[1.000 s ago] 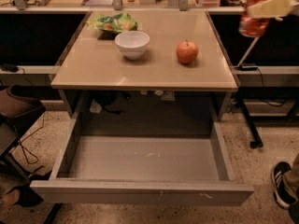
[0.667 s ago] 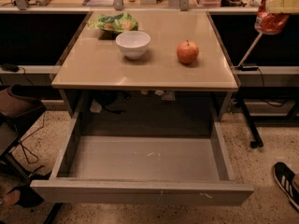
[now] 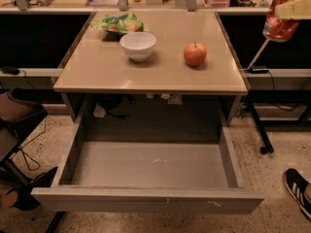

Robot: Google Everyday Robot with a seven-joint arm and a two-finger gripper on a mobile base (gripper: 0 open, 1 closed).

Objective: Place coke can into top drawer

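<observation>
The coke can (image 3: 283,18), red with a silver top, hangs tilted in the air at the top right, beyond the right edge of the tan tabletop (image 3: 146,69). My gripper (image 3: 294,7) is shut on it, and a pale finger (image 3: 299,6) crosses the can's upper part. The top drawer (image 3: 146,200) is pulled fully open below the tabletop's front edge. Its scuffed grey floor (image 3: 150,165) holds nothing. The can is well above the drawer and to its right.
On the tabletop stand a white bowl (image 3: 138,45), a red apple (image 3: 195,54) and a green snack bag (image 3: 118,23). A person's shoe (image 3: 297,188) is on the floor at the lower right. A dark chair (image 3: 17,120) stands at the left.
My gripper has carried the coke can a little to the right, toward the frame's edge, then held about still. The drawer and the tabletop items have not moved.
</observation>
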